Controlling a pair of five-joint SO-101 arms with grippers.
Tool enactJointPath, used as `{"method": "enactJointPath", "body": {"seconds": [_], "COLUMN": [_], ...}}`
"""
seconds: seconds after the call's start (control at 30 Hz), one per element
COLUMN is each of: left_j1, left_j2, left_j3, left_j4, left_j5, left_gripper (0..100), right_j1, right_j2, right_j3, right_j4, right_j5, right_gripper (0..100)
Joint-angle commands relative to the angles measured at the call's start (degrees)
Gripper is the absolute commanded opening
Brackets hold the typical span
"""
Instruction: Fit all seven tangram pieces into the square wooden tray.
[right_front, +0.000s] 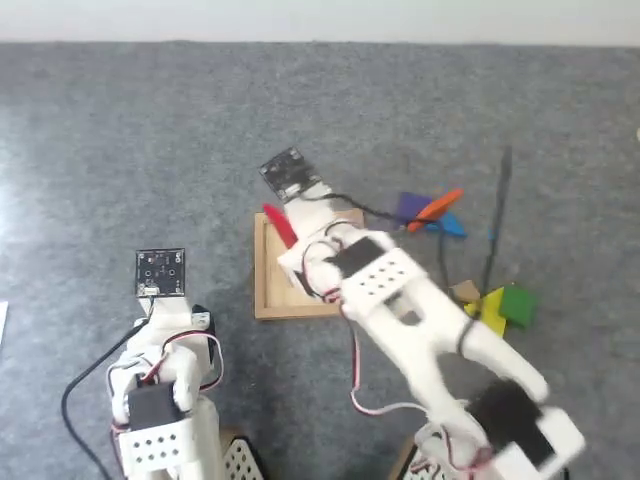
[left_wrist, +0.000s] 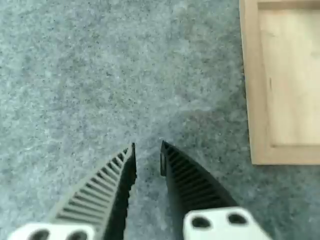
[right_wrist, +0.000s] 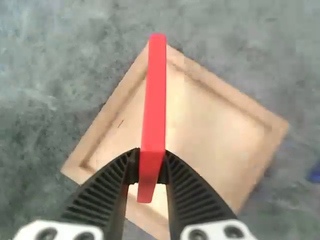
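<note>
Tray (right_front: 262, 272) of pale wood lay near mid-desk in the high view, on the grey felt-like desk (right_front: 120, 130) surface. Right arm reached across it; right claw (right_front: 290, 238) pinched the red piece (right_front: 279, 224) above the tray's far left corner. To the right, well apart from the tray: purple piece (right_front: 410, 207), orange piece (right_front: 438, 207) and blue piece (right_front: 452, 226) bunched and overlapping. Nearer the arms' bases: yellow piece (right_front: 491, 313) touching green piece (right_front: 519, 303), with a tan piece (right_front: 463, 291) just beside them. Left arm sat at lower left, off the tray.

Left wrist view: left claw (left_wrist: 147, 146) slightly spread, a narrow gap between the tips, nothing in it, over bare felt. One corner of the tray (left_wrist: 259, 105) was near, not touching.

Right wrist view: right claw (right_wrist: 148, 159) gripped the red piece (right_wrist: 156, 95) on edge, with the piece reaching out over the tray (right_wrist: 272, 127). Tray floor was bare wood.
</note>
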Motion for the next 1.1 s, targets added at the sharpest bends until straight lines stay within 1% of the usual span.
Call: {"method": "enactJointPath", "body": {"seconds": [0.0,0.13,0.2,0.33,0.6,0.7,0.8,0.87,1.0,1.07], "left_j1": [0.0,0.0,0.0,0.0,0.0,0.0,0.0,0.0,0.0,0.0], "left_j2": [-1.05,-1.05,-1.05,-1.05,-1.05,-1.05,-1.05,-1.05,-1.05,-1.05], "left_j3": [-0.66,-0.66,-0.66,-0.66,-0.66,-0.66,-0.66,-0.66,-0.66,-0.66], "left_j4": [0.18,0.18,0.18,0.18,0.18,0.18,0.18,0.18,0.18,0.18], "left_j5": [-0.09,-0.09,-0.09,-0.09,-0.09,-0.09,-0.09,-0.09,-0.09,-0.09], "left_gripper": [8,8,8,8,8,8,8,8,8,8], "right_j1": [-1.54,-1.8,-1.8,-2.59,-5.76,-5.76,-5.76,-5.76,-5.85,-6.11], "right_j2": [4.26,7.43,7.43,7.16,7.69,7.69,7.78,7.78,8.84,9.98], "right_j3": [-3.87,-4.75,-5.19,-5.27,-4.92,-4.92,-4.13,-3.96,-3.69,-3.78], "right_j4": [-4.44,-4.97,-4.7,-4.62,-4.53,-4.53,-4.88,-4.7,-4.88,-4.97], "right_j5": [-8.18,-24.18,-30.95,-37.54,-37.89,-33.23,-32.44,-32.53,-32.53,-32.62], "right_gripper": [0.7,0.7,0.6,0.6,0.9,1.0,2.4,8.8,27.8,32.9]}}
